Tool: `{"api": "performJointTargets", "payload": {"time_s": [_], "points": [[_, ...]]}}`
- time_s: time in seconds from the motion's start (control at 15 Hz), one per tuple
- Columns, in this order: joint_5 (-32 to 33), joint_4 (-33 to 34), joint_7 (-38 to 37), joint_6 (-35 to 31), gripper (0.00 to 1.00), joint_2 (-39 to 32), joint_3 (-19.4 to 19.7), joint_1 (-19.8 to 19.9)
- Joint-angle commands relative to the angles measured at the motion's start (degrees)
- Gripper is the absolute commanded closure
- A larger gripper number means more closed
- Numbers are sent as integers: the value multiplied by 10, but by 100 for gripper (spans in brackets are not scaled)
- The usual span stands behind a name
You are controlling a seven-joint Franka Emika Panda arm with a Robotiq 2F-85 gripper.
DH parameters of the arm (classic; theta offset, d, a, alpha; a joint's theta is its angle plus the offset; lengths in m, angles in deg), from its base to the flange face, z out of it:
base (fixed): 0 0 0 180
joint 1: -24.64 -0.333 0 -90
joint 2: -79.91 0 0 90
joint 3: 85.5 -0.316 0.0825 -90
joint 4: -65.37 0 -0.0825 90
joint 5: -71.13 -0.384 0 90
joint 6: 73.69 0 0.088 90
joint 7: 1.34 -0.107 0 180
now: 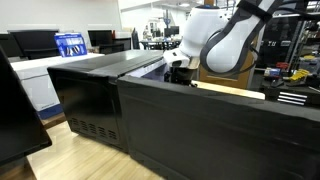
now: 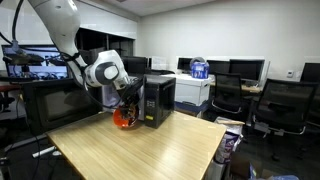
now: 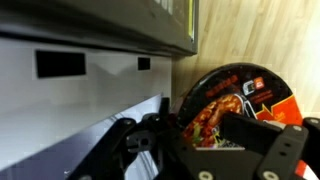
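Observation:
A round noodle bowl (image 3: 232, 100) with a red and black printed lid sits on the wooden table (image 2: 140, 150), right beside a black microwave-like box (image 2: 158, 100). My gripper (image 3: 197, 128) reaches down over the bowl, one dark finger (image 3: 250, 135) across the lid's near side and the other at its left rim. The jaws are not yet clamped on it. In an exterior view the gripper (image 2: 122, 103) hangs just above the red bowl (image 2: 123, 119). From the opposite side, the black box (image 1: 100, 90) hides the bowl, and only the gripper (image 1: 177, 66) shows.
The box's side wall (image 3: 100, 30) stands close on the left of the gripper. Office chairs (image 2: 285, 105) and desks with monitors surround the table. A blue object (image 2: 200, 68) sits on a white cabinet near the table. The black box's open door runs along the table.

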Motion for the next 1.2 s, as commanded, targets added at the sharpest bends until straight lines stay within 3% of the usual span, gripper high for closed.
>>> {"api": "performJointTargets", "payload": {"time_s": [0.0,0.13,0.33,0.73,1.0,1.07,1.13], "points": [[2,1,-30,87,80,25,-6,2],[6,5,-55,135,95,40,-1,-3],[20,3,-106,188,100,65,2,-9],[74,-16,-226,238,96,111,4,-20],[58,-30,-271,317,98,135,-7,-13],[45,-42,-253,318,72,144,-12,-8],[33,-60,-231,307,71,156,-15,-3]]}}
